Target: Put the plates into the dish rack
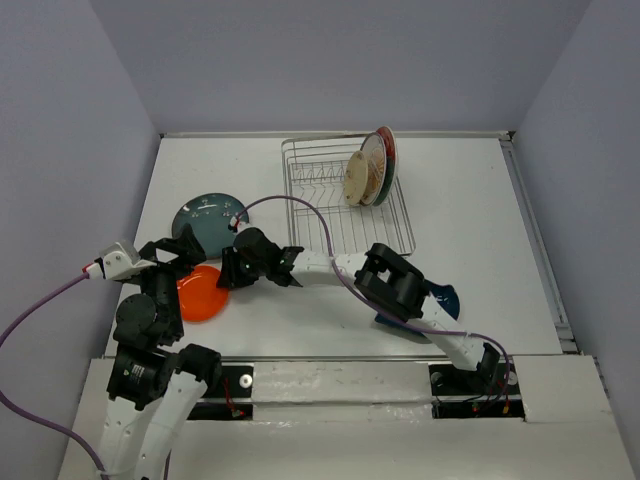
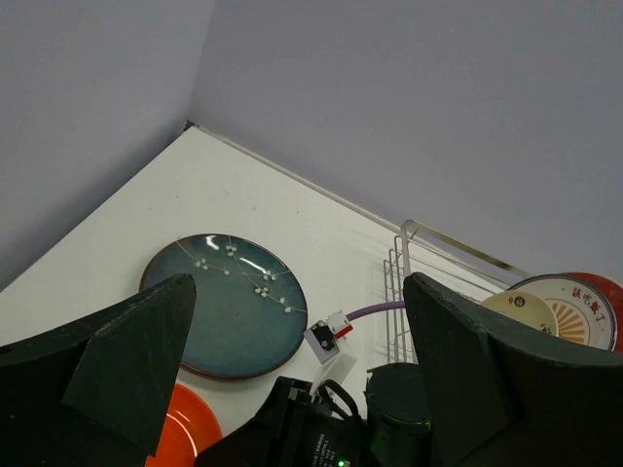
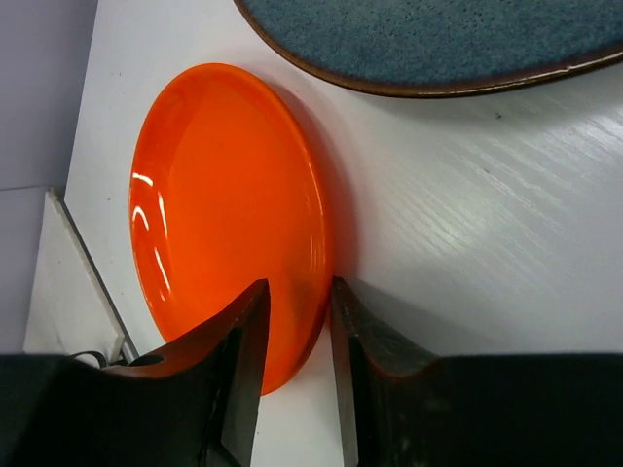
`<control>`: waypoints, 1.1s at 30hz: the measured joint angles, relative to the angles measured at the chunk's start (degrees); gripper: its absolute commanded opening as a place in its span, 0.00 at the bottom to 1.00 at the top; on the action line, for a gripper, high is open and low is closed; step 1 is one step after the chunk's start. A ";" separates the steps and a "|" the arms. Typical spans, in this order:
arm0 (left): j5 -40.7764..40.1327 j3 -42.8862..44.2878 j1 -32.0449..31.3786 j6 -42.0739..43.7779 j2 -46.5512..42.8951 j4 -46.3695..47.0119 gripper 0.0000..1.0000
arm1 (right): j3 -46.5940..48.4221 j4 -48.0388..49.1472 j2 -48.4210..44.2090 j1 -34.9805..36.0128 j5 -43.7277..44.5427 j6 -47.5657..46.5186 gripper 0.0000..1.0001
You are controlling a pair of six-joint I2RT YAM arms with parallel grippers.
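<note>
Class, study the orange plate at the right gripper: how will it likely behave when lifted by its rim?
Probably slippery: the orange plate shows glossy highlights, and the right gripper straddles only its thin rim. Likely stiff, since it has a crisp round edge. Held at one side, it may tilt or swing.

The wire dish rack (image 1: 300, 185) sits at the counter's far edge. Three plates stand on edge at its right end: beige plate (image 1: 356, 182), sunburst plate (image 1: 372, 160), red-rimmed plate (image 1: 389, 150). Towards the left edge lie the speckled teal plate (image 1: 205, 222) and, nearer, the orange plate (image 1: 200, 293). A dark blue plate (image 1: 443, 298) lies by the front edge.
</note>
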 measured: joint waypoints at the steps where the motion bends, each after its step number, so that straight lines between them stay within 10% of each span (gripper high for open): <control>1: 0.09 0.00 0.00 0.00 0.00 0.00 0.99 | 0.11 0.46 0.31 0.04 -0.31 0.59 0.30; 5: 0.76 0.00 0.00 0.00 0.00 0.00 0.99 | 0.20 0.96 0.81 0.04 -0.92 1.90 0.07; 17: 0.63 -0.02 0.00 0.07 -0.85 0.00 0.99 | -11.10 1.99 -11.08 0.17 3.67 -1.09 0.07; 33: 3.28 -0.42 -0.04 0.09 1.05 0.44 0.99 | -14.47 -5.88 -40.63 -16.96 48.87 -26.40 0.07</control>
